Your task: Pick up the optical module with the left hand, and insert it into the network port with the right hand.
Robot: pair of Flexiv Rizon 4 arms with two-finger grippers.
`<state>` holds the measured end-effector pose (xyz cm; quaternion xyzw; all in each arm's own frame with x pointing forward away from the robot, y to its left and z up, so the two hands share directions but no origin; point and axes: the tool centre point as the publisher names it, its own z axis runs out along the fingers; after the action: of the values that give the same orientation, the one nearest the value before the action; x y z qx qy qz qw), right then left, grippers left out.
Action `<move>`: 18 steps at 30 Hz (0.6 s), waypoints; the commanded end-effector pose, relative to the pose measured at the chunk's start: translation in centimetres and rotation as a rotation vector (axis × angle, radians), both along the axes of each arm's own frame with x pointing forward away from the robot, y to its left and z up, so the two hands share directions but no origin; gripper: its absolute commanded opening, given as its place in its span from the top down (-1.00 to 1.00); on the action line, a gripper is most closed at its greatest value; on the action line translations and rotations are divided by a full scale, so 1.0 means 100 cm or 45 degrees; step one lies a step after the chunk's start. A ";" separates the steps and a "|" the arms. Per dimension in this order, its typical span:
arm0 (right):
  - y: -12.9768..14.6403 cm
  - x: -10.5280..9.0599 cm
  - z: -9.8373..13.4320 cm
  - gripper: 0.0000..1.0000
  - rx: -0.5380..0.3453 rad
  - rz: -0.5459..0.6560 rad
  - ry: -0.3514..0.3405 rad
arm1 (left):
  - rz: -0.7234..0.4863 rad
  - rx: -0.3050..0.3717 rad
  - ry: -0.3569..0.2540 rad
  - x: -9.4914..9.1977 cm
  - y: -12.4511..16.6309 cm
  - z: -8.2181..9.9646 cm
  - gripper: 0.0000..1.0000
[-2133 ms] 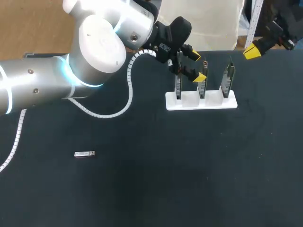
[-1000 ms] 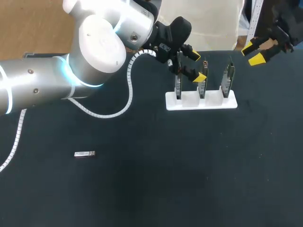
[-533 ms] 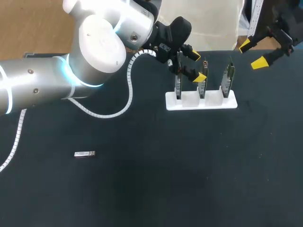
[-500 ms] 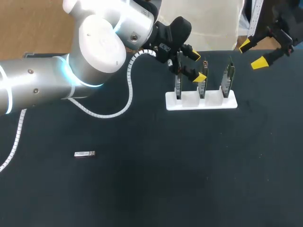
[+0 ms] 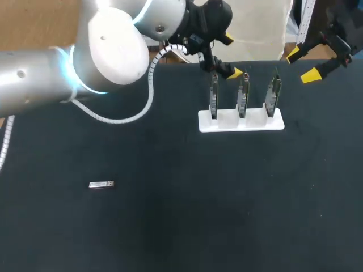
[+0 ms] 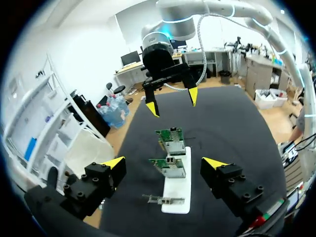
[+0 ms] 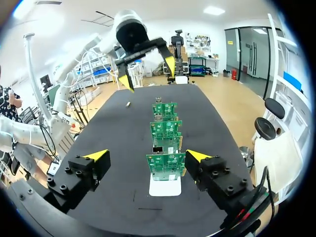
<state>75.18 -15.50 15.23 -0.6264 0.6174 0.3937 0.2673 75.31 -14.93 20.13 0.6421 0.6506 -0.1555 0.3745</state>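
At the worktop's (image 5: 181, 226) far edge, the left end effector (image 5: 230, 56) has lifted back off the rack (image 5: 241, 122), fingers spread, empty. The right end effector (image 5: 302, 65) is released too, holding nothing. The optical module (image 5: 101, 185) lies untouched, well apart on the left, so I'd say the pick hasn't started. Count: one module, one rack, three boards (image 5: 243, 93).

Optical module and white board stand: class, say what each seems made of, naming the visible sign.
The optical module looks like metal: silvery casing with a dull sheen. The white board stand is probably plastic: matte, uniformly white, blocky moulded shape.
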 end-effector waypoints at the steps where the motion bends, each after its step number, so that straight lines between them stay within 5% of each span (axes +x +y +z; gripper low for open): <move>1: 0.000 -0.002 0.000 -1.00 0.001 -0.005 -0.006 | 0.130 0.134 -0.091 -0.024 0.033 0.028 -1.00; 6: 0.000 -0.002 0.000 -1.00 0.001 -0.005 -0.006 | 0.289 0.347 -0.190 -0.040 0.071 0.041 -1.00; 18: 0.000 -0.002 0.000 -1.00 0.001 -0.005 -0.006 | 0.572 0.819 -0.129 -0.102 0.171 0.028 -1.00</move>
<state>75.18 -15.50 15.22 -0.6263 0.6174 0.3937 0.2674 68.47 0.13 19.69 0.6076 0.7484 0.0748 0.2552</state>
